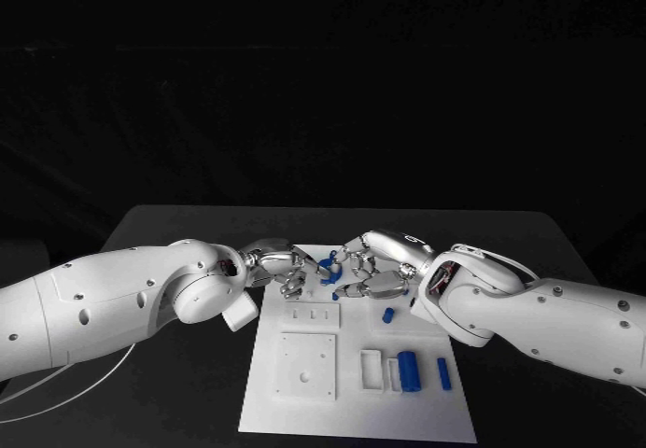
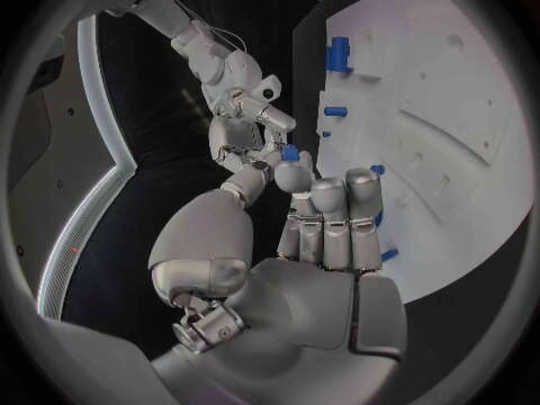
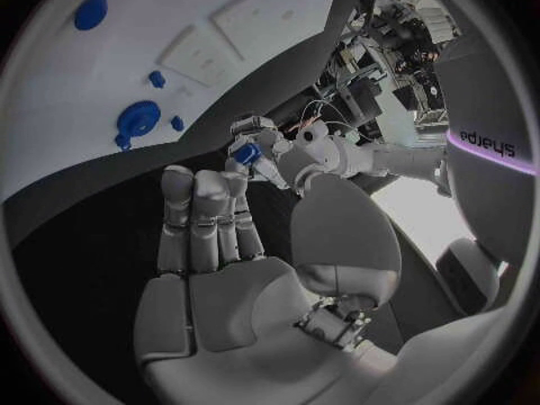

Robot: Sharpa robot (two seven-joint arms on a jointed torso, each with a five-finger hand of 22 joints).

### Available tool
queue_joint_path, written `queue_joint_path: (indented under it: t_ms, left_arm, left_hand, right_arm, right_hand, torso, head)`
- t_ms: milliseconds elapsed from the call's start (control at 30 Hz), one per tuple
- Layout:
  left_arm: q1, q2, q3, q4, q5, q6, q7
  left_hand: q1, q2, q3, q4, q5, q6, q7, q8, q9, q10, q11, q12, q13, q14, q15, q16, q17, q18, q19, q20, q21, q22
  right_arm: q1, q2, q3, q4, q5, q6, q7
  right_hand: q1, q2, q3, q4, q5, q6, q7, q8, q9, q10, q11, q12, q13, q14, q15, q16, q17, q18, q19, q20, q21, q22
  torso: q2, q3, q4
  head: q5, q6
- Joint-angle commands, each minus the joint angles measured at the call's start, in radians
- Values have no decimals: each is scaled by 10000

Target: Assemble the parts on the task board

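In the head view the left hand (image 1: 276, 265), silver and many-fingered, sits at the centre left of the frame over the far end of the white rectangular task board (image 1: 307, 411); its fingers are curled in toward the small blue part (image 1: 328, 271) that hangs between the two hands; whether this hand truly grips that piece I cannot tell, since in the left wrist view its own fingers (image 2: 328, 209) stand close together and straight, and the blue piece there looks close to the other hand's fingertips; just right of it the right hand (image 1: 373, 269) meets it at the frame's centre, thumb and a finger standing apart near the blue part, so a handover or mating in the air seems under way.

As a judgement, the assembly is early to midway: a short blue peg (image 1: 387, 315) lies loose on the board right of centre; lower right, a blue cylinder (image 1: 407, 371) and a thin blue bar (image 1: 443, 372) lie by their slots; the square white plate (image 1: 307, 366) at lower centre left looks bare.

Room is tight between the hands, which nearly touch; the board's lower half is open; black table (image 1: 161, 233) shows free at both board edges.
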Motion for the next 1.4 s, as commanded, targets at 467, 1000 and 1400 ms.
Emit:
queue_joint_path:
  t_ms: [467,1000,1400]
  left_arm:
    - [20,8,27,12,-59,-324,-132]
    - [29,174,-30,177,-2766,-1845,-2254]
    - [106,446,-444,416,-4721,-1932,-3813]
  left_hand:
    - [273,169,39,4,39,218,-167,40,12,-11,-62,-32,-14,-56,-125,-33,9,-75,-60,-1096,-51,-11]
    - [274,-191,-117,111,445,903,-446,429,273,261,-327,16,3,205,-344,88,66,-45,153,-1176,8,-19]
    - [106,-203,38,202,861,1364,-668,707,615,489,-552,210,17,489,-506,343,189,1,392,-1265,148,25]
  right_arm:
    - [-45,-33,-26,-55,-186,114,-10]
    - [45,-350,332,-1686,798,-676,14]
    - [299,-134,508,-2879,995,-646,34]
  right_hand:
    - [-123,-21,-28,19,19,138,78,30,4,-29,-73,47,-15,-24,-85,-51,18,418,56,-22,-34,18]
    - [-159,-109,26,58,174,-61,142,-109,-55,-67,-14,12,-41,-39,-30,-88,19,418,57,-30,-86,29]
    - [-140,-140,68,78,298,-33,140,-102,-49,-62,-14,9,-52,-36,-30,-95,23,418,66,-32,-101,37]
  torso:
    - [1,-3,0]
    - [-22,9,-2]
    - [-27,24,11]
  head:
    - [-7,2]
    - [-20,-17]
    - [27,-134]
